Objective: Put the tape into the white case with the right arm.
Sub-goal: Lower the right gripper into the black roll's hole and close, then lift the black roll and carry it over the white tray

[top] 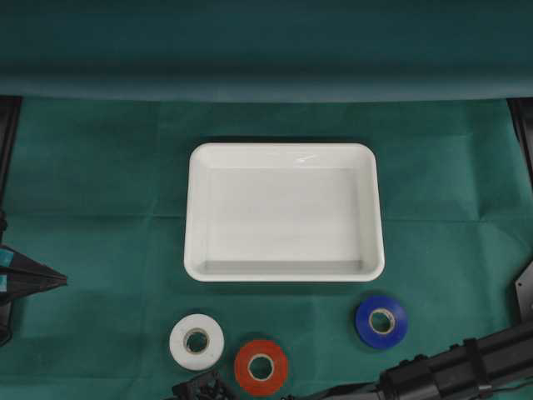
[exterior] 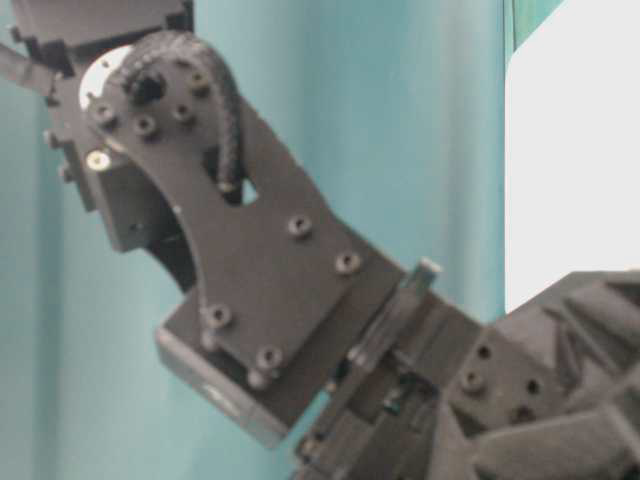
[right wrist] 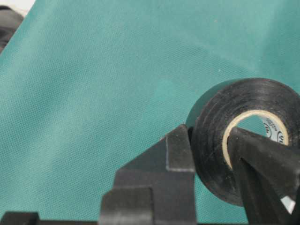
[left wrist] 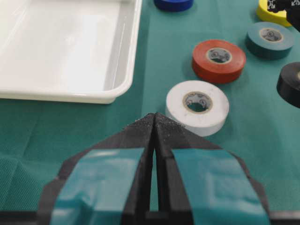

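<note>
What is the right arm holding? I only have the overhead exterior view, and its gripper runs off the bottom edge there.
Observer: The right wrist view shows the right gripper shut on a black roll of electrical tape. One finger goes through the cardboard core and the other presses the outer wall.
Operator: Are there more rolls on the green cloth than the three I can see?
Observer: Yes. The left wrist view shows a yellow roll of tape and a dark teal roll of tape, both lying flat beyond the red roll of tape.
</note>
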Robot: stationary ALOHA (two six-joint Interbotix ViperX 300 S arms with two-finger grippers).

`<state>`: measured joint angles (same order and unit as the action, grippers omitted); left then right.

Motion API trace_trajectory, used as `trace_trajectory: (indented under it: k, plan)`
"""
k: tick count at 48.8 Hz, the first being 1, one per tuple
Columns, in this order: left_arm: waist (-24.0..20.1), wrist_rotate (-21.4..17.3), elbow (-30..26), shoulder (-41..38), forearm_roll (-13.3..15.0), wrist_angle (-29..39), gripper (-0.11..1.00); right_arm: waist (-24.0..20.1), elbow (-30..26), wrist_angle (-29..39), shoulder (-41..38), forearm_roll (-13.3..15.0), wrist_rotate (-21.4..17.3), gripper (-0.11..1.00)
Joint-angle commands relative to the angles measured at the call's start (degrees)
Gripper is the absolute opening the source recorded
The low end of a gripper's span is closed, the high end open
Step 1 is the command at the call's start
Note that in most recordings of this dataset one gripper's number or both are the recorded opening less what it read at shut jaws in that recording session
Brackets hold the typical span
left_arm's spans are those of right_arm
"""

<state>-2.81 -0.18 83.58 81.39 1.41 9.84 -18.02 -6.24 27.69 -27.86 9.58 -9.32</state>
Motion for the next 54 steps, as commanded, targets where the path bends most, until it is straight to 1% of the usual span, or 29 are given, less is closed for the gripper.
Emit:
trace_trajectory:
  k: [1,6,10,17,26,34,42,49,54]
  plan:
    - [0.0,-0.1,-0.7,-0.4,0.0,-0.4,0.00,1.1,-1.2,0.7,3.3,0.6,-0.2,0.01]
    - [0.0,-0.1,-0.6,-0.4,0.0,-0.4,0.00,2.9,-1.1,3.0,4.0,1.4,-0.2,0.01]
    - [0.0,-0.1,-0.7,-0.4,0.0,-0.4,0.00,4.6,-1.1,4.0,4.6,2.7,-0.2,0.01]
    - [0.0,-0.1,-0.7,-0.4,0.0,-0.4,0.00,8.0,-1.0,4.2,5.3,5.5,-0.1,0.01]
    - [0.0,-0.1,-0.6,-0.4,0.0,-0.4,0.00,13.7,-1.1,3.9,5.8,7.6,0.1,0.01]
    - [0.0,-0.1,-0.6,-0.4,0.0,-0.4,0.00,18.5,-1.1,3.0,5.8,7.9,0.4,0.01]
    - [-0.4,-0.1,-0.7,-0.4,0.0,-0.4,0.00,23.5,-1.1,0.5,5.7,7.9,0.4,0.01]
    - [-1.0,-0.1,-0.6,-0.4,0.0,-0.4,0.00,26.2,-1.1,-0.4,5.7,7.9,0.3,0.01]
    - [-1.3,-0.1,-0.7,-0.4,0.0,-0.4,0.00,27.1,-1.0,-0.4,5.7,7.9,0.3,0.01]
